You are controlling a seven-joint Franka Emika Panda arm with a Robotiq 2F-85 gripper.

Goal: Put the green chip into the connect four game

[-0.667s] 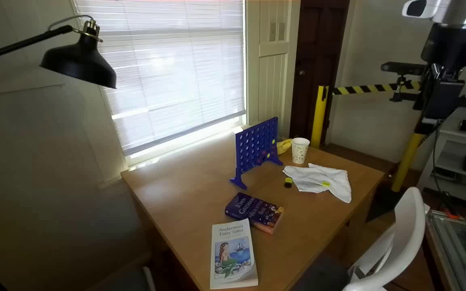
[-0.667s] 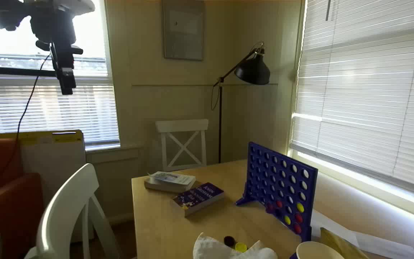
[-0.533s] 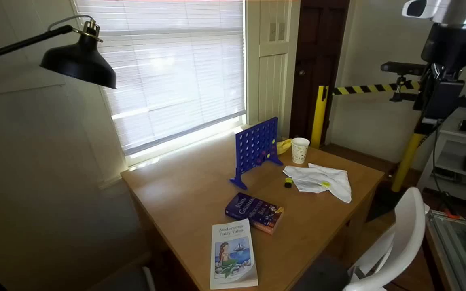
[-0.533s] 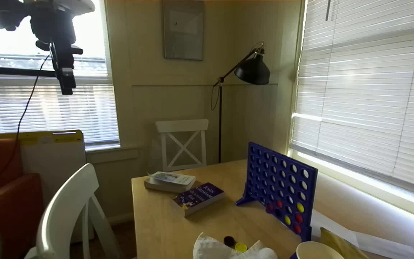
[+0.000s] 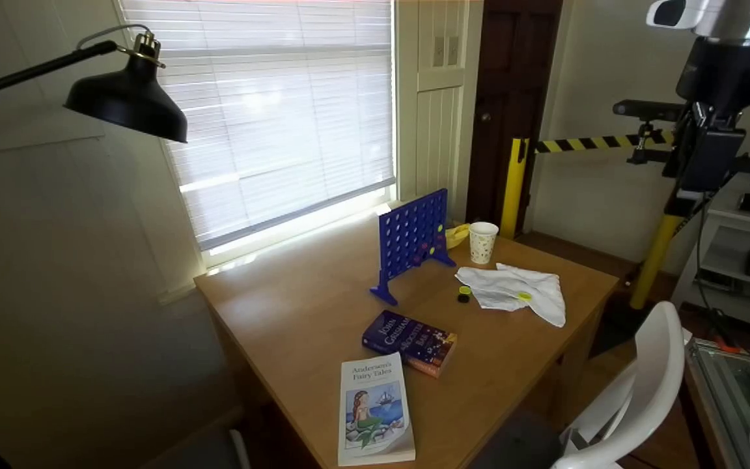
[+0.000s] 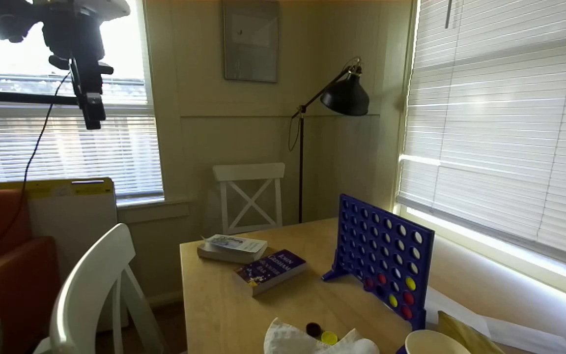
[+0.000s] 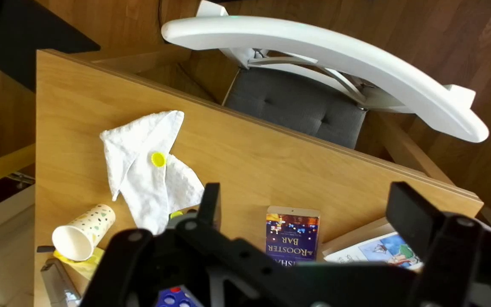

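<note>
The connect four game [image 5: 412, 234] stands upright on the table, a blue grid with several red and yellow chips low in it. It shows in both exterior views [image 6: 380, 255]; only a corner shows in the wrist view [image 7: 178, 297]. A yellow-green chip [image 5: 524, 296] lies on the white cloth, also in the wrist view [image 7: 158, 159]. Another yellow-green chip [image 6: 329, 338] lies beside a dark chip [image 6: 313, 329] at the cloth's edge; one finger partly hides them in the wrist view. My gripper [image 7: 311, 204] is open and empty, high above and away from the chips and board.
The white cloth [image 5: 544, 293] lies near a patterned paper cup [image 5: 482, 242] and a yellow packet [image 5: 457, 235]. A purple book [image 5: 409, 342] and a white book [image 5: 377, 410] lie on the table [image 5: 297, 312]. A white chair [image 7: 330, 47] stands at the table's edge.
My gripper has shifted very slightly in both exterior views. The chips, the board and the other things on the table have not moved.
</note>
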